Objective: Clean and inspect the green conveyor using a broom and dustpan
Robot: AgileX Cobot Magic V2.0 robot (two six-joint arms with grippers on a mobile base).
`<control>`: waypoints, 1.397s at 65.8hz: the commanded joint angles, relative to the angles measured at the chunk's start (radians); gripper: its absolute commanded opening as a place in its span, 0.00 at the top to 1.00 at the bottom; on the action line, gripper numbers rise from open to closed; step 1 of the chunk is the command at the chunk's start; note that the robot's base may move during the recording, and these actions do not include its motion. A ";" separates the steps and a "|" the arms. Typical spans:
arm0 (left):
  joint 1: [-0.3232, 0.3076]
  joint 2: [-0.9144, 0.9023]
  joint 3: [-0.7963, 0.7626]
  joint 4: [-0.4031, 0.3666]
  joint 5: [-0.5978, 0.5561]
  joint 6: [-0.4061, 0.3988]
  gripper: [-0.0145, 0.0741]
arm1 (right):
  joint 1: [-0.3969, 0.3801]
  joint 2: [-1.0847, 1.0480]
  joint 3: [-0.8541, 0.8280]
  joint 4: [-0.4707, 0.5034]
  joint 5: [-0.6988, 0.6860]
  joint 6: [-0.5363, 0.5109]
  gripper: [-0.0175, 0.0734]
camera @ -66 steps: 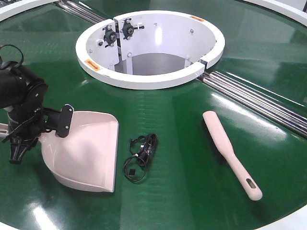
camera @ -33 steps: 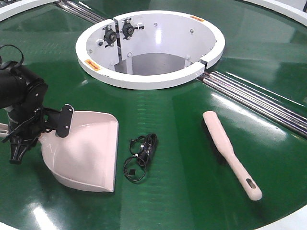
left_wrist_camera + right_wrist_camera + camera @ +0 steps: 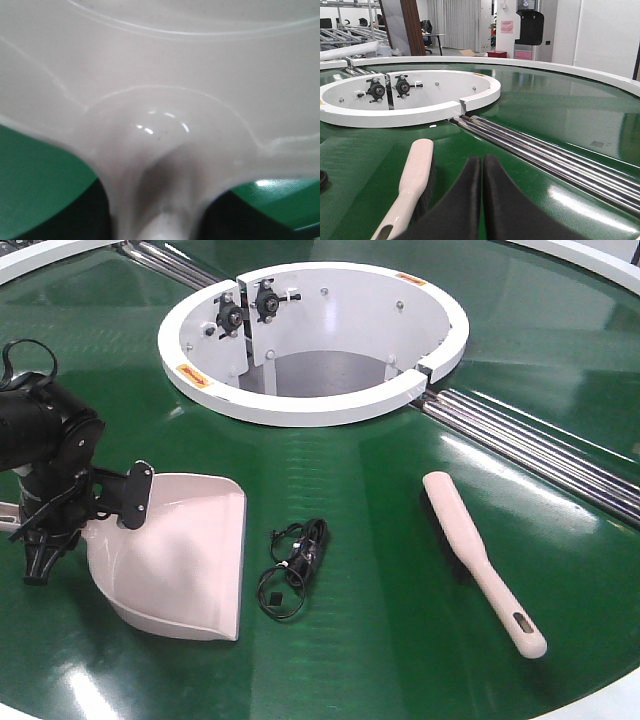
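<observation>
The pale pink dustpan [image 3: 180, 555] lies on the green conveyor [image 3: 380, 490] at the left, with its mouth toward the right. My left gripper [image 3: 55, 515] is shut on the dustpan's handle at the rear. In the left wrist view the dustpan [image 3: 165, 75] fills the frame and its handle runs down between my dark fingers [image 3: 85, 220]. The broom [image 3: 482, 560] lies flat on the belt at the right, handle end toward me. My right gripper [image 3: 482, 167] is shut and empty, back on the near side, out of the front view.
A black cable bundle [image 3: 295, 565] lies on the belt between dustpan and broom. The large white ring opening [image 3: 310, 400] sits at the back centre. Metal rollers [image 3: 530, 445] run diagonally behind the broom. The belt's white rim [image 3: 600, 75] curves round the far side.
My left arm has shifted very slightly down and right, still holding the dustpan. The broom and the cable bundle have not moved.
</observation>
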 commanded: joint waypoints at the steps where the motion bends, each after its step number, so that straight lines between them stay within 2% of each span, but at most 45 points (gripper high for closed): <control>1: -0.005 -0.046 -0.029 0.032 0.001 -0.019 0.84 | -0.006 -0.012 0.003 -0.009 -0.072 -0.001 0.82; 83: -0.005 -0.046 -0.029 0.028 0.004 -0.019 0.84 | -0.006 -0.010 0.003 -0.009 -0.072 -0.001 0.82; 92: -0.005 -0.046 -0.029 0.028 0.004 -0.019 0.84 | -0.006 -0.011 0.000 -0.006 -0.139 -0.001 0.82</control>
